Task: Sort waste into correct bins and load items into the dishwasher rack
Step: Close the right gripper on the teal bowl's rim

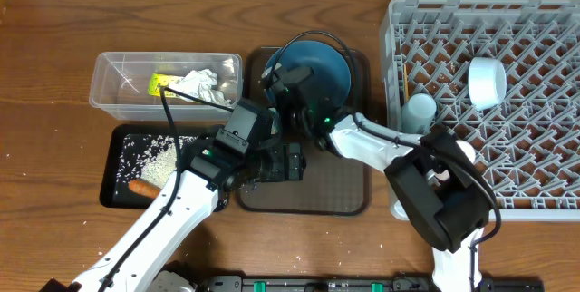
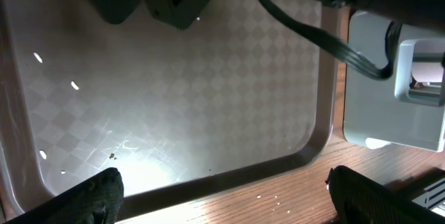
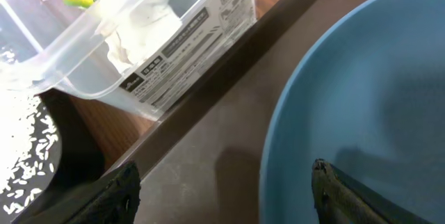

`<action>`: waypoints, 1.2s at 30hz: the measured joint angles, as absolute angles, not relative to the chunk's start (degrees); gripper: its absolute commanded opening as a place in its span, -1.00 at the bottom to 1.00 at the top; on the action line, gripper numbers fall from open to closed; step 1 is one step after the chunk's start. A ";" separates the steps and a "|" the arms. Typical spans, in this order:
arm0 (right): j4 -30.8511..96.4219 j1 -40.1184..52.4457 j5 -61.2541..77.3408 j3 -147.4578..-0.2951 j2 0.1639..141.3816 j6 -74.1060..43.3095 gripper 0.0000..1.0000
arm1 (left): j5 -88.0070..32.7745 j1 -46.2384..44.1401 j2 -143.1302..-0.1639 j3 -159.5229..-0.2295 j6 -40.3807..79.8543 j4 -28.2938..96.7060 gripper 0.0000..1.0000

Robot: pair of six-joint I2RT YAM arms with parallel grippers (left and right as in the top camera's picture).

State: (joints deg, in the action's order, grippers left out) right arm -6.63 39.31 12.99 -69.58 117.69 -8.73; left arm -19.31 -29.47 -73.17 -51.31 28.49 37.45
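Right pincer [image 3: 224,186], spread astride the round blue plate's [image 3: 361,99] rim, should seat squarely before clamping; left pincer [image 2: 226,193] gapes idle.

Clear tub [image 1: 109,83] has the crumpled tissue [image 1: 201,85] and yellow-green wrapper [image 1: 163,82] in it, and the black tray [image 1: 113,188] just beside it holds rice grains [image 1: 159,154] and a carrot piece [image 1: 142,188]. Blue plate [image 1: 319,67] sits between tub and grey rack [image 1: 544,147], which holds a light blue cup [image 1: 419,111] and white bowl [image 1: 487,82].

The tub [image 1: 118,70] is clear plastic, the brown tray [image 2: 208,113] glossy.
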 measured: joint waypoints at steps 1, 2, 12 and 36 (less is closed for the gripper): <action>-6.48 39.51 13.02 -69.58 117.71 -8.71 0.47 | -19.31 -29.47 -73.17 -51.31 28.49 37.47 0.93; -6.13 39.72 12.95 -69.58 117.71 -8.71 0.45 | -19.31 -29.47 -73.17 -51.31 28.49 37.45 0.93; -2.33 40.21 9.47 -69.58 117.71 -8.25 -0.23 | -19.31 -29.47 -73.17 -51.31 28.49 37.45 0.93; 2.13 40.14 9.04 -70.46 116.14 -6.00 -0.98 | -19.33 -29.47 -73.17 -51.31 28.49 37.47 0.93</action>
State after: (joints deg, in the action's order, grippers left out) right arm 2.13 40.14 9.04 -70.46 116.14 -6.00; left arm -19.33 -29.47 -73.17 -51.31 28.49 37.47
